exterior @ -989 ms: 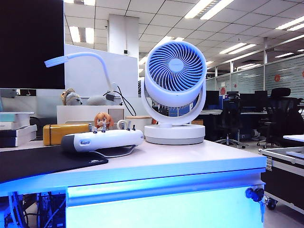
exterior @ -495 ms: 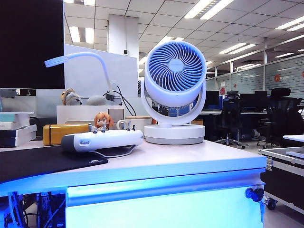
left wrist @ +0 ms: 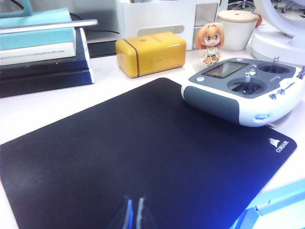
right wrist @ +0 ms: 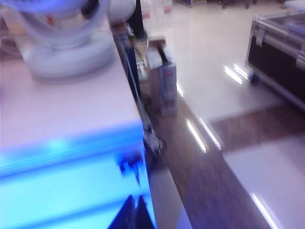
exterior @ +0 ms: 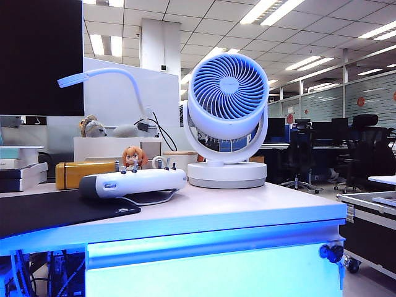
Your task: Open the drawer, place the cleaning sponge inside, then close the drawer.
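Observation:
The drawer [exterior: 210,272] is the wide white front glowing blue under the desktop, and it sits flush with the desk. Its dark key lock [exterior: 331,252] is at the right end. The cleaning sponge is out of view in every frame. Neither gripper shows in the exterior view. My left gripper [left wrist: 134,210] hangs shut and empty over the black mouse pad [left wrist: 143,157]. My right gripper [right wrist: 135,209] is shut and empty, in a blurred view. It is in front of the drawer [right wrist: 62,191], close to the lock [right wrist: 129,164].
On the desk stand a white fan [exterior: 228,117], a white-and-grey remote controller [exterior: 133,183], a small figurine [exterior: 132,158], a glossy yellow case [left wrist: 150,53], a lidded white cup [left wrist: 237,29] and stacked books [left wrist: 43,52]. A black flight case [right wrist: 281,52] stands on the floor at right.

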